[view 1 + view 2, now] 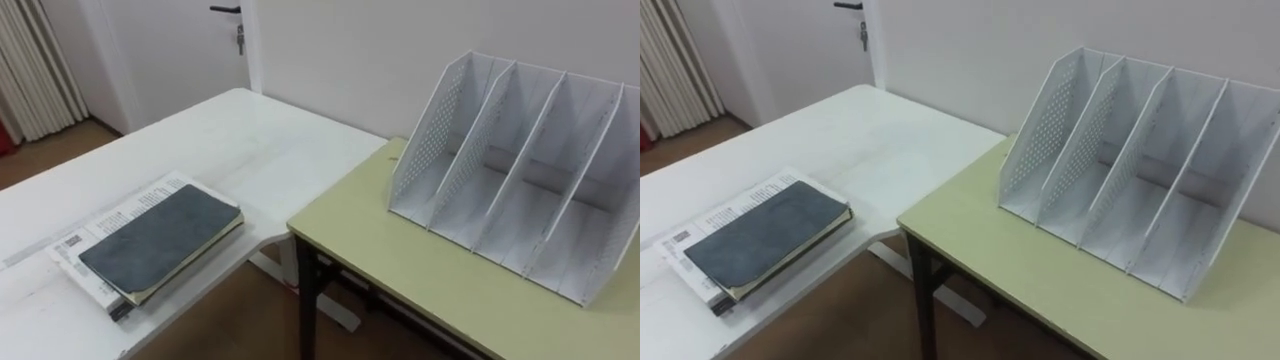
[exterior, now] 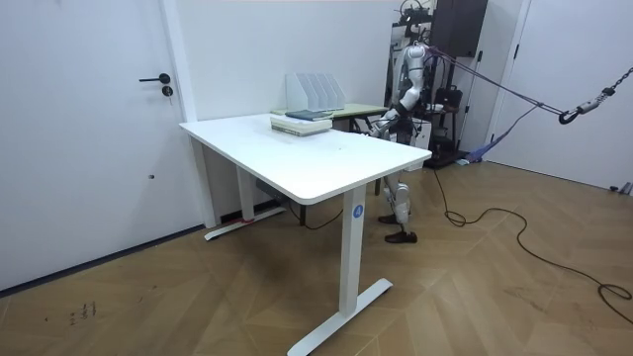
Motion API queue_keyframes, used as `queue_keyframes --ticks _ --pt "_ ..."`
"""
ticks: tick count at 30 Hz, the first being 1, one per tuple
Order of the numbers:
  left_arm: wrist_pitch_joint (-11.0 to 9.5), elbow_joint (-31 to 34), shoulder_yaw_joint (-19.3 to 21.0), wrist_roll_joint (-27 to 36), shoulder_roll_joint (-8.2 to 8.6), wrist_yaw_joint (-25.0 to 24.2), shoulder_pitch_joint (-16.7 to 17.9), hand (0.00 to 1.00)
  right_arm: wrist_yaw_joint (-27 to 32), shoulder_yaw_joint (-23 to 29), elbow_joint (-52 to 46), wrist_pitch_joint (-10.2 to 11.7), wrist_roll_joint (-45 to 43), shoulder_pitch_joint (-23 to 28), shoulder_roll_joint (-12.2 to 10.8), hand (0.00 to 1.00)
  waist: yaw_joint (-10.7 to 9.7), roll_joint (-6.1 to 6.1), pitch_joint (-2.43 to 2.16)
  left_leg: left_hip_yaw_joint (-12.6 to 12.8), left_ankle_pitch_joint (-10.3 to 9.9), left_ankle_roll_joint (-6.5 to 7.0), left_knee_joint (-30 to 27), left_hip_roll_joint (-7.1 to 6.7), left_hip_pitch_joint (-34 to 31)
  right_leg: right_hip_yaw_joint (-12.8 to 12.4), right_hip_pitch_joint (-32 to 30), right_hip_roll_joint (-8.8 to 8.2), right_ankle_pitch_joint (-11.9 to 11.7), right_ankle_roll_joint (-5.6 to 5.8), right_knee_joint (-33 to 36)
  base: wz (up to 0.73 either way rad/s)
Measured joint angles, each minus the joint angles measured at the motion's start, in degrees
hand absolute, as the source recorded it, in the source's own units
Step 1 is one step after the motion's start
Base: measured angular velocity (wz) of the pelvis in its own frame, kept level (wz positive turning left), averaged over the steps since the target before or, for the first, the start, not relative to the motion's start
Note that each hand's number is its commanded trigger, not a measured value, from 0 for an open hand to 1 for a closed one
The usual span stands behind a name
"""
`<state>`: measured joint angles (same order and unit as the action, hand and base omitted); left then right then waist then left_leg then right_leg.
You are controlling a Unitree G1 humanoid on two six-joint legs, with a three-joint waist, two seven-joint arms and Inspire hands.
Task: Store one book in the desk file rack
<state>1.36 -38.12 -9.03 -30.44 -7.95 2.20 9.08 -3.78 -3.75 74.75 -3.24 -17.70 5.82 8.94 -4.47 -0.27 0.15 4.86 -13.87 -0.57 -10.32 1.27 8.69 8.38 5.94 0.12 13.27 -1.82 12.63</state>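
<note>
A dark grey book (image 1: 160,240) lies flat on top of a white printed book, at the near left edge of the white table (image 1: 240,140). The white perforated file rack (image 1: 520,170) stands upright on the light green desk (image 1: 400,260) against the wall, and its several slots hold nothing. In the room view the book stack (image 2: 302,121) and the rack (image 2: 315,91) sit at the table's far end. I stand just beyond them at the room view's right. My left hand (image 2: 379,125) hangs low by the table's edge.
The white table meets the green desk edge to edge, with brown floor (image 1: 250,310) in front of the join. A door (image 1: 200,40) and a curtain (image 1: 30,70) are at the far left. The wall runs right behind the rack.
</note>
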Motion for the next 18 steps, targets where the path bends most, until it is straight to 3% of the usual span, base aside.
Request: queue_keyframes --ticks 5,11,18 --pt "0.0 3.5 -4.1 -7.4 -0.29 -0.2 0.0 0.00 0.2 -0.1 -1.2 -0.1 -0.9 0.2 0.0 0.00 -0.2 -0.21 0.21 0.0 0.0 0.00 0.1 -0.04 0.0 -0.2 -0.2 -0.01 0.0 0.02 -0.1 0.00" --pt "-0.2 10.9 -9.9 -18.2 -2.04 -0.2 -0.1 0.00 -0.2 -0.1 -0.9 0.1 -1.2 -0.9 0.1 0.00 -1.7 -0.12 0.27 -0.3 0.0 0.01 0.1 -0.08 0.2 -0.2 0.0 0.06 -0.2 0.13 -1.0 0.01" --pt "-0.4 16.3 -12.9 -19.2 -3.40 3.8 -1.3 0.00 -0.1 -1.3 -1.0 0.0 -0.7 -1.4 0.2 0.00 -3.1 -0.17 0.53 -0.4 0.0 0.03 0.7 -0.09 0.0 0.0 0.2 0.07 -0.4 0.27 -1.3 0.01"
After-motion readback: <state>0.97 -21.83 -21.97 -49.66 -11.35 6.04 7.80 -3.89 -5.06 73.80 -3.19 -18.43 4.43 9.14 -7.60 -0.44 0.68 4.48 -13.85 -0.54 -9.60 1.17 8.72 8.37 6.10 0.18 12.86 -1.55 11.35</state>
